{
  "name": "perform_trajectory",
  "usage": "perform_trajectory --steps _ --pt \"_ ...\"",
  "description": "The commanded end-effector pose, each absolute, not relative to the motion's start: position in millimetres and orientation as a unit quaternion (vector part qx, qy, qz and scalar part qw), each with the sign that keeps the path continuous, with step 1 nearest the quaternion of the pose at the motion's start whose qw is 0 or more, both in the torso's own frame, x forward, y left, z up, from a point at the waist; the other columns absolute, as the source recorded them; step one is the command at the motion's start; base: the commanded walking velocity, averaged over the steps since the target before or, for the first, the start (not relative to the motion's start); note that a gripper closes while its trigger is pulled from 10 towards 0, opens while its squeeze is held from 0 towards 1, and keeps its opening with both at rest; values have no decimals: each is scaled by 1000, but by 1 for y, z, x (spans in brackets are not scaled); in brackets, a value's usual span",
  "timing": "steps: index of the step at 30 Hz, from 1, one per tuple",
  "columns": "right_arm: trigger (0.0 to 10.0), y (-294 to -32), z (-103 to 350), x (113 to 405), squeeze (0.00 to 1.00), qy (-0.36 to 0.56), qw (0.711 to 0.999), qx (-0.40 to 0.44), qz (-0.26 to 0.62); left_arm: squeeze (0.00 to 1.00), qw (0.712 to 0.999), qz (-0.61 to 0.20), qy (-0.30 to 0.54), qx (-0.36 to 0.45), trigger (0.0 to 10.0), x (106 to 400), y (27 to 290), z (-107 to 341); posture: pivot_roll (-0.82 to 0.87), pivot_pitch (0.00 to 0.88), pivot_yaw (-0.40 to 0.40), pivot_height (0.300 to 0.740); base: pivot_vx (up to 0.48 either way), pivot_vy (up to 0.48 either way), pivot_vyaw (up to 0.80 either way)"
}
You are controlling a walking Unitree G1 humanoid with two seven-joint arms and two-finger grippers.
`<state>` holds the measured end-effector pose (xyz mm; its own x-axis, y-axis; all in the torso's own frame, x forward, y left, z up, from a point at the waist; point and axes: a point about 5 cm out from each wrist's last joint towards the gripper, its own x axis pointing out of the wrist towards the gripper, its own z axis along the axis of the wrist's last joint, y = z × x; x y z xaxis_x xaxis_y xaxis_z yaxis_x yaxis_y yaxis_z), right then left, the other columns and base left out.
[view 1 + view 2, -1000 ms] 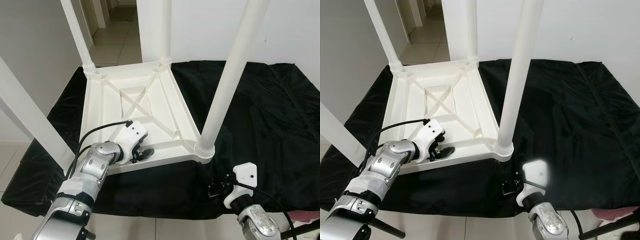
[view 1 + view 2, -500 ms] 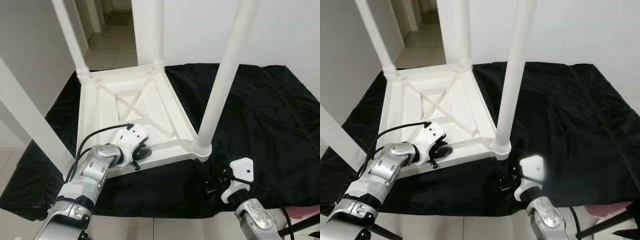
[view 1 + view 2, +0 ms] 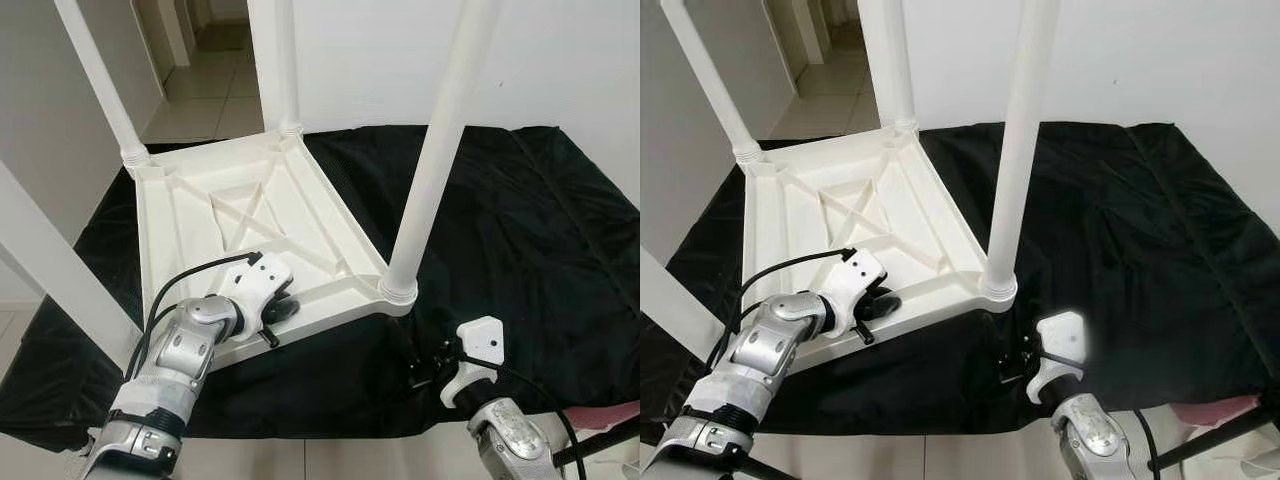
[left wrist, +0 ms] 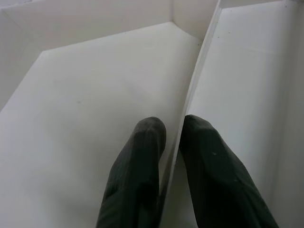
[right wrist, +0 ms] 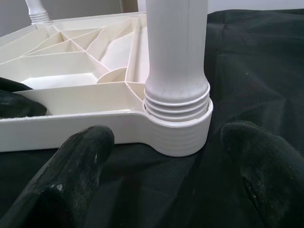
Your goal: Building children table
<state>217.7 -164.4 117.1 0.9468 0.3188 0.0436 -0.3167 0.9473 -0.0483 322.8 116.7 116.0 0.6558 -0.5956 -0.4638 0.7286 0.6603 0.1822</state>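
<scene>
Black cloth: one table, four legs.

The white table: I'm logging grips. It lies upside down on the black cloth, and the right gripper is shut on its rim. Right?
Not quite. The left gripper is the one pinching a rib of the white table, as the left wrist view shows. The right gripper is open, near a leg socket on the black cloth.
</scene>
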Motion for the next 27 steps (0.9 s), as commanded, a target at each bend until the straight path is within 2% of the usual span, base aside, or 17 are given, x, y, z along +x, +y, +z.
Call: perform_trajectory --steps 1,4,8,10,12,17,24,25,27 --pt "10000 -164 115 218 0 -24 986 -22 165 0 943 -139 223 203 0 327 167 99 -111 45 58 740 0 0 0" --pt "10000 -164 115 217 0 -24 986 -23 165 0 944 -125 225 205 0 325 173 100 -114 45 63 740 0 0 0" --pt "10000 -164 115 216 0 -24 986 -24 163 0 951 -66 227 199 0 319 191 104 -119 47 68 740 0 0 0" --pt "10000 -164 115 216 0 -24 986 -24 163 0 951 -66 227 199 0 319 191 104 -119 47 68 740 0 0 0" --pt "10000 -163 115 216 0 -24 986 -23 164 0 956 -13 224 190 0 314 203 105 -112 46 66 740 0 0 0" --pt "10000 -160 115 218 0 -25 985 -22 170 0 960 28 210 184 0 316 212 111 -110 44 62 740 0 0 0" --pt "10000 -160 116 221 0 -28 984 -23 172 0 957 33 215 194 0 315 214 112 -108 44 62 740 0 0 0" --pt "10000 -160 116 221 0 -29 984 -23 172 973 960 -8 219 173 10000 314 202 109 -105 45 64 740 0 0 0" --pt "10000 -159 116 221 0 -30 984 -23 172 973 963 -23 217 160 10000 313 198 109 -107 44 66 740 0 0 0"
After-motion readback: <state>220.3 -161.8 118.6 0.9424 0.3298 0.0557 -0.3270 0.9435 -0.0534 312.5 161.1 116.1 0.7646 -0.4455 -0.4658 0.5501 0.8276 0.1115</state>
